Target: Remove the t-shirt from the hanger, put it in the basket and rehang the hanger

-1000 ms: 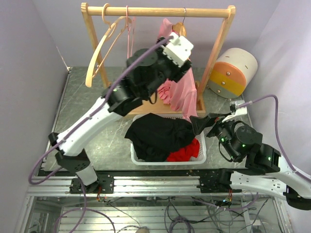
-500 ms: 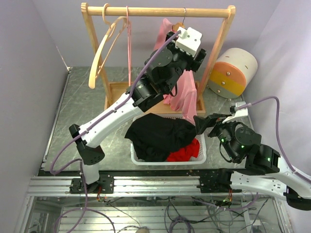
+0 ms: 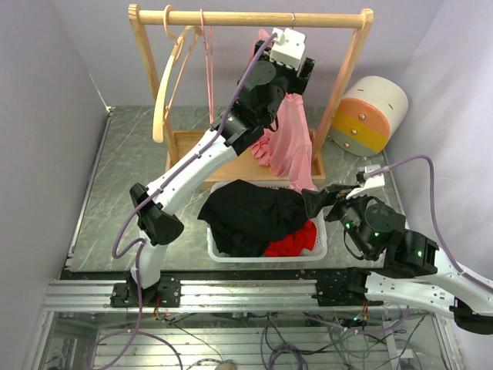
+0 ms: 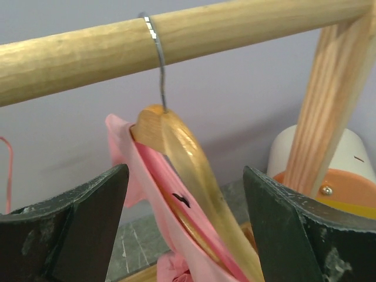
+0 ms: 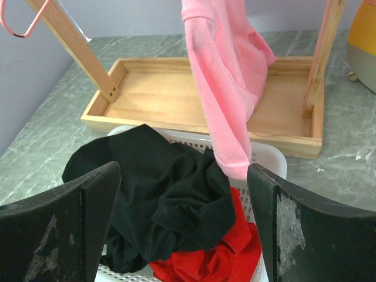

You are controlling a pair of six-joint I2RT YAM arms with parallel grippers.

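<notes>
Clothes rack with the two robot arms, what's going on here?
The left gripper is up at the wooden rail, open, with its fingers either side of the wooden hanger that carries a pink t-shirt. It grips nothing, and the t-shirt is on the hanger. The right gripper hovers open over a white basket of black and red clothes.

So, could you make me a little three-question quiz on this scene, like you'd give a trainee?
1. True or false: the pink t-shirt hangs from the wooden hanger on the rail.
2. Which colour is the garment lying on top in the white basket? A red, B black, C pink.
3. Fill in: the left gripper has its fingers ___, one on either side of the hanger.
Key: 1 true; 2 B; 3 open.
</notes>
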